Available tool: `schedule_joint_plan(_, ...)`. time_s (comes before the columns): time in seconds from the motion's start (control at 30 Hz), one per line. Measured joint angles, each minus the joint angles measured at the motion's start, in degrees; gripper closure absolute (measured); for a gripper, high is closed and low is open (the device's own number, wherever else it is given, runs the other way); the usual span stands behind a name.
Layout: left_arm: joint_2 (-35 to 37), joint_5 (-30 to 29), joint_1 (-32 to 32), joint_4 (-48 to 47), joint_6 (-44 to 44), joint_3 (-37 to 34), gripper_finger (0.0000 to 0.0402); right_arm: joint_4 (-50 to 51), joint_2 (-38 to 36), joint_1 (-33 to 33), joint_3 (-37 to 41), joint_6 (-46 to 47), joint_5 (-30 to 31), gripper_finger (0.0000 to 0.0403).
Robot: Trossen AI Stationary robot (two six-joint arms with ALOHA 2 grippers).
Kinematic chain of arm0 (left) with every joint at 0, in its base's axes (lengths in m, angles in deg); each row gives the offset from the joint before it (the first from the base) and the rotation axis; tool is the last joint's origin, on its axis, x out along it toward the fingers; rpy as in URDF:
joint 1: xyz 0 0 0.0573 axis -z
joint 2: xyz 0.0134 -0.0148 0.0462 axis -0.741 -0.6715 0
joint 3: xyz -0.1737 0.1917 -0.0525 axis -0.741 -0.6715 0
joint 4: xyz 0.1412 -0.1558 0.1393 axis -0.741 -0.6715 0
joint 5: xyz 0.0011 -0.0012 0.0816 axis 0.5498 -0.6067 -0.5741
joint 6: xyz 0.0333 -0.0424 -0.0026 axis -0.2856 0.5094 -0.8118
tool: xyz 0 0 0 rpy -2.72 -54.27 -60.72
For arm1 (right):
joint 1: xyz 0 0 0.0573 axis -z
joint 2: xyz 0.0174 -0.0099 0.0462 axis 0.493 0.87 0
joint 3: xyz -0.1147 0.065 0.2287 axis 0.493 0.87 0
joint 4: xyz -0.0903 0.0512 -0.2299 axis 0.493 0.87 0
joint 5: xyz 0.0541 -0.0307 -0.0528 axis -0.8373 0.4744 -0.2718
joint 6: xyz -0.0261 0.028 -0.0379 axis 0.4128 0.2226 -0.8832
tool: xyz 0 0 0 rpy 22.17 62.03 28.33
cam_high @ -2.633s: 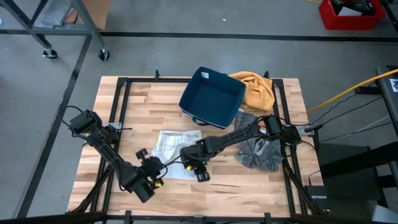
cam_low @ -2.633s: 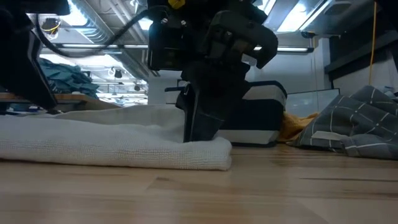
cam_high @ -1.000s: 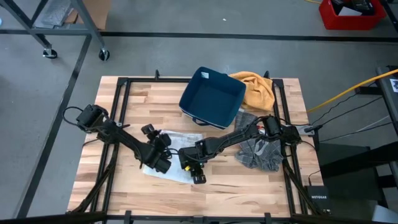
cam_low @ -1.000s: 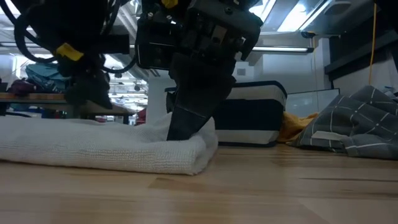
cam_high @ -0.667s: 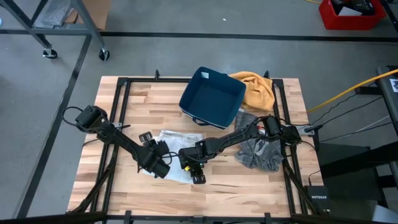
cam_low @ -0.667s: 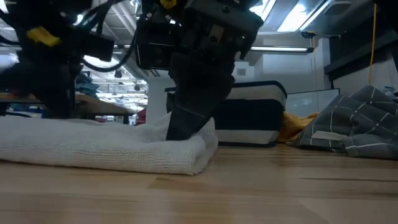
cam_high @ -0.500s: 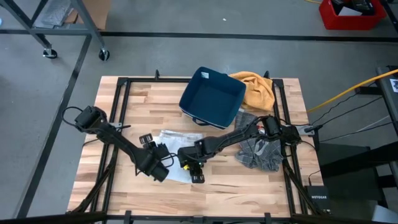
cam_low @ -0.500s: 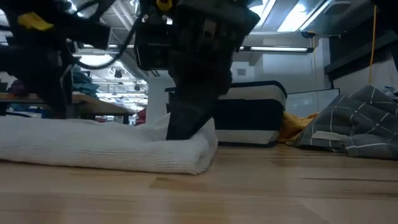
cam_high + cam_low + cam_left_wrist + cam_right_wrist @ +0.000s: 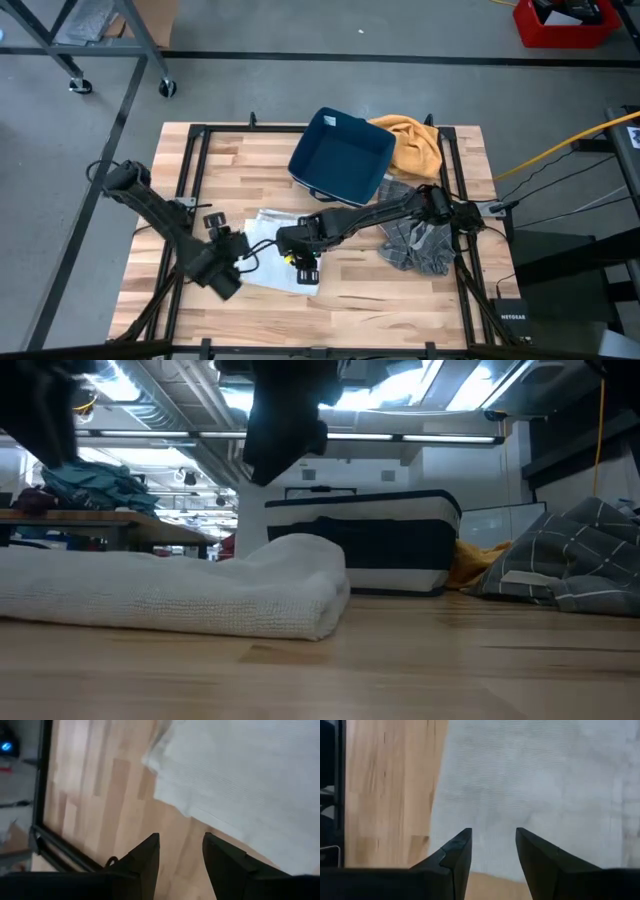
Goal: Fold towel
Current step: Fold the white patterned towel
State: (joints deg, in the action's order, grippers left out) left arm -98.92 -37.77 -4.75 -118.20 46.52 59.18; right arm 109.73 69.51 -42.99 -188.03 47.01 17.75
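Observation:
The white towel (image 9: 270, 228) lies folded on the wooden table, a flat pad with a rounded fold at its right end (image 9: 320, 575). My right gripper (image 9: 303, 268) hangs open above the towel's near right part, clear of it (image 9: 285, 435); its wrist view looks down between its fingers (image 9: 492, 845) onto the cloth (image 9: 540, 780). My left gripper (image 9: 225, 265) is open too, raised off the table just beyond the towel's far left corner. Bare wood shows between its fingers (image 9: 180, 852).
A dark blue bin (image 9: 340, 155) stands at the far middle, with an orange cloth (image 9: 412, 140) beside it. A grey checked cloth (image 9: 415, 242) lies heaped at the right. Black rails (image 9: 190, 180) run along the table's edges. Bare wood (image 9: 380, 290) lies in front of the towel.
My right gripper has risen straight up off the towel's right end, where it had stood on the cloth; the fold there now stands higher, its end drawn back to the left. My left gripper has gone up and toward the table's left edge, off the towel, turning as it went.

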Motion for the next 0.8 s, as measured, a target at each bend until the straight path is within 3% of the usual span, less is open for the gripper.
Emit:
schedule_joint_plan(0.27,1.94,0.07,11.61,2.34,0.03,-0.01,0.0261,0.72,0.16,-3.08,-0.37,12.73,0.66,0.0244)
schedule_joint_plan(0.47,1.74,0.05,15.7,6.19,0.06,-0.08,0.0261,-2.41,0.28,-7.3,-0.31,23.59,1.38,0.0244)
schedule_joint_plan(0.57,1.74,-1.66,15.99,11.24,-0.99,-0.26,0.0261,-5.02,0.34,-9.6,-0.31,25.74,5.28,0.0244)
schedule_joint_plan(0.8,1.67,-3.42,16.2,27.01,-13.61,-6.39,0.0261,-6.41,1.59,-14.02,-0.24,25.65,18.49,0.0244)
